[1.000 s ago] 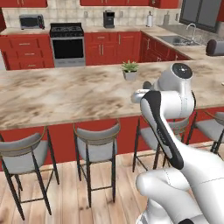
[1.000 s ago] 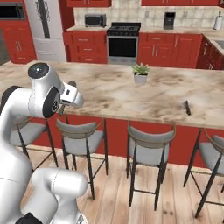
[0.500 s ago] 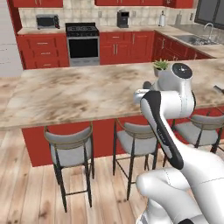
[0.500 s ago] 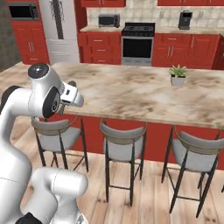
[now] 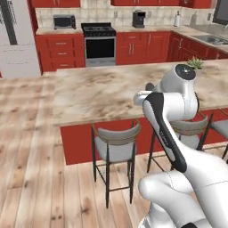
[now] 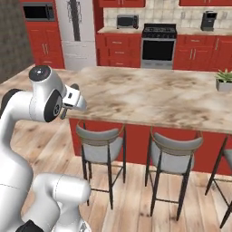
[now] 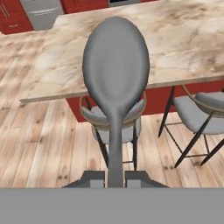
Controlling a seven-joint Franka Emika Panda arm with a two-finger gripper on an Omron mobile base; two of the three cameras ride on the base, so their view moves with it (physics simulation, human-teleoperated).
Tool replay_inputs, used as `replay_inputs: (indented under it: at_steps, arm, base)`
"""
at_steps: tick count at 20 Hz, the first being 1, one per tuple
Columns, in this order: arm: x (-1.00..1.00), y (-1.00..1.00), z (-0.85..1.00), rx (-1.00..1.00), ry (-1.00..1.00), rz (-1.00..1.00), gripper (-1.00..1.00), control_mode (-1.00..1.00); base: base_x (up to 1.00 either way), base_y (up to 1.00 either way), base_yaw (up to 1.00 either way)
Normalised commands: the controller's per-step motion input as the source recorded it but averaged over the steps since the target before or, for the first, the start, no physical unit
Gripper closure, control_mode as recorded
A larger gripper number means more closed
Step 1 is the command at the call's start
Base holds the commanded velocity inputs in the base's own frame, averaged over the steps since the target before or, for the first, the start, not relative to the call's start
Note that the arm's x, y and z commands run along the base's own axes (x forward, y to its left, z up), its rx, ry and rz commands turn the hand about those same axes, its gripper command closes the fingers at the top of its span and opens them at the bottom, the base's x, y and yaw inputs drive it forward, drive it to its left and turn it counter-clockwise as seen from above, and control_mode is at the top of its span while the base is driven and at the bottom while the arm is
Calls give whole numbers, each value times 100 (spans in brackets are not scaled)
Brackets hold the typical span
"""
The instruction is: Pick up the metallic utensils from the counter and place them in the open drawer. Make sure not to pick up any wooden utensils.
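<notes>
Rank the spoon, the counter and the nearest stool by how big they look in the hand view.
1. Counter: spans most of the width of the picture.
2. Spoon: held in the gripper, it looms large because it sits right at the camera.
3. Stool: partly hidden behind the spoon, so its rank against the spoon is unsure.

- We see the spoon (image 7: 115,74) standing up between the fingertips (image 7: 94,177) of the gripper (image 7: 115,178), its bowl in front of the counter (image 7: 175,39).
- Stools (image 6: 100,145) stand in a row before the counter, under its edge.
- A plant (image 6: 224,79) sits on the counter, at the right.
- Behind the counter we find the stove (image 6: 158,45), and the fridge (image 6: 76,31) to its left.
</notes>
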Motion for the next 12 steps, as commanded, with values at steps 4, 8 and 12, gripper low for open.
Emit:
replay_inputs:
  at_steps: [4,8,12]
  arm:
    - [0,0,0,0,0,0,100,100]
    - [0,0,0,0,0,0,100,100]
    - [0,0,0,0,0,0,100,100]
  base:
    - [14,100,-11]
    - [23,100,-17]
    - [31,100,-20]
